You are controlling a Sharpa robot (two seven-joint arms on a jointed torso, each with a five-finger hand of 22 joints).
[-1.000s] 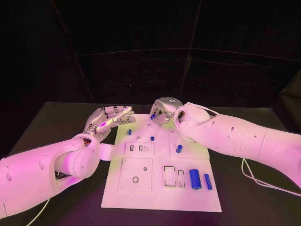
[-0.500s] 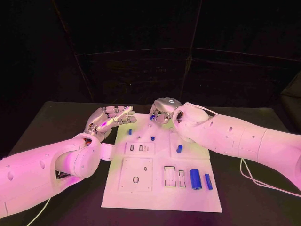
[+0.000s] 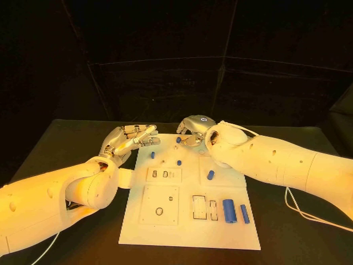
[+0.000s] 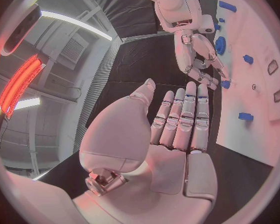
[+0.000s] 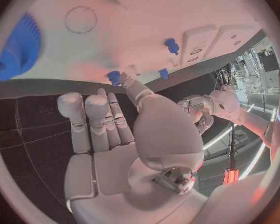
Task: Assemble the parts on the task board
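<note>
The white task board [image 3: 185, 232] lies in the middle of the table. My right hand [image 3: 194, 130] hovers over its far edge. Its thumb and a fingertip are open by a small blue peg [image 3: 178, 140] [image 5: 114, 77] [image 4: 225, 84]. Under that hand a blue gear [image 5: 18, 47] lies on the board. Two more blue pegs [image 3: 152, 155] [image 3: 179, 163] stand further in. My left hand [image 3: 129, 141] [image 4: 177, 119] is off the board's far left corner, fingers straight and side by side, palm empty.
A short blue piece [image 3: 210, 175] lies mid-board. A thick blue cylinder [image 3: 228, 210] and a thin one [image 3: 243, 213] lie side by side near the front right, beside empty rectangular slots [image 3: 199, 206]. A white cable [image 3: 304, 212] trails on the table to the right.
My right hand's fingers have opened a little by the blue peg at the board's far edge. Both arms have barely moved.
</note>
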